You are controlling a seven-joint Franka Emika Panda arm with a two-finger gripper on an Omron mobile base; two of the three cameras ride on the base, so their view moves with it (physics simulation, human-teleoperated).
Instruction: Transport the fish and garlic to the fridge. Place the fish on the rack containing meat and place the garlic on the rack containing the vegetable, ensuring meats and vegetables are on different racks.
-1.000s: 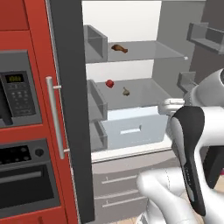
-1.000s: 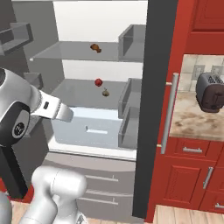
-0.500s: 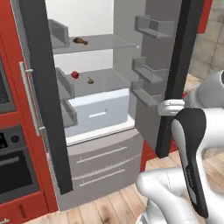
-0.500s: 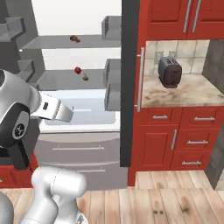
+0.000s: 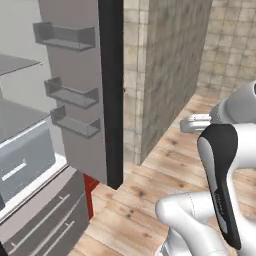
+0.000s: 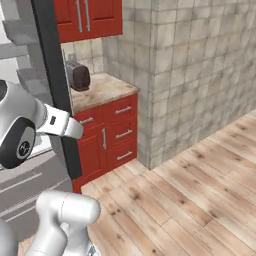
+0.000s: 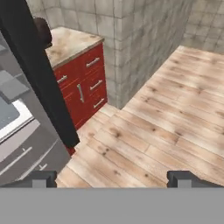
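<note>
Here we find the fridge (image 5: 75, 115) at the left, its dark door edge-on with grey door bins facing the white interior. Open wooden floor (image 6: 200, 190) lies to the right, bounded by a tiled wall (image 6: 200, 65). The gripper (image 7: 112, 178) appears spread wide and empty, though barely its tips show. Red drawers (image 6: 107, 132) stand beside the door.

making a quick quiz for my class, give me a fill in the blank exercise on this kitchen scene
1. The fridge door stands ____.
2. The toaster sits on the counter above red ____.
3. The floor is made of ____ planks.
4. The gripper holds nothing, its fingers spread ____.

Missing words: open; drawers; wooden; apart
</note>
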